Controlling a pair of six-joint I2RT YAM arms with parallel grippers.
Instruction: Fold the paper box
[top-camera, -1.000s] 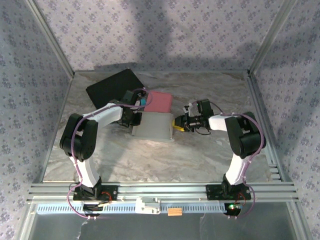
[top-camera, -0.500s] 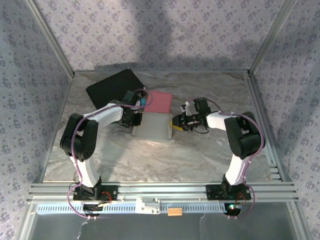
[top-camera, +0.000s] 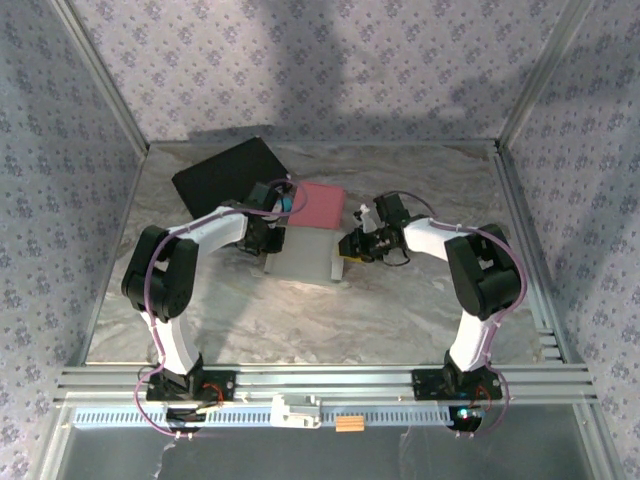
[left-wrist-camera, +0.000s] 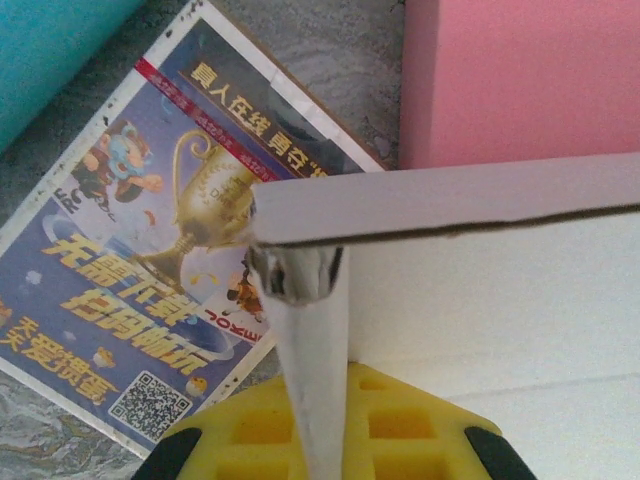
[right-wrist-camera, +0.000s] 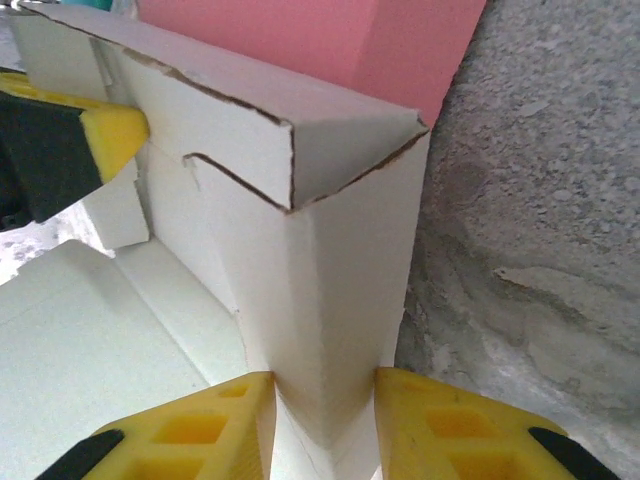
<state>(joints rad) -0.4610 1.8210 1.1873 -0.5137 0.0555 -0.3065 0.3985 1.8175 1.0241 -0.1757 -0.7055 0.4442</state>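
Note:
The white paper box (top-camera: 303, 253) sits mid-table, partly folded with its walls raised. My left gripper (top-camera: 268, 238) is at the box's left side; in the left wrist view this gripper (left-wrist-camera: 318, 432) is shut on the thin left wall (left-wrist-camera: 312, 380), one yellow pad either side. My right gripper (top-camera: 349, 247) is at the box's right side. Its wrist view has the right gripper (right-wrist-camera: 322, 430) part open around the folded right wall (right-wrist-camera: 335, 300), below a top flap (right-wrist-camera: 230, 130). The left gripper's yellow pad (right-wrist-camera: 108, 134) shows across the box.
A pink block (top-camera: 318, 203) lies just behind the box, touching it. A black mat (top-camera: 222, 172) lies at the back left. A printed flyer (left-wrist-camera: 130, 260) lies on the marble table (top-camera: 400, 310) under the left gripper, with a teal object (left-wrist-camera: 50, 40) beside it.
My right gripper has moved left and slightly back, carrying the box's right wall inward so the box looks narrower. The left arm has stayed in place.

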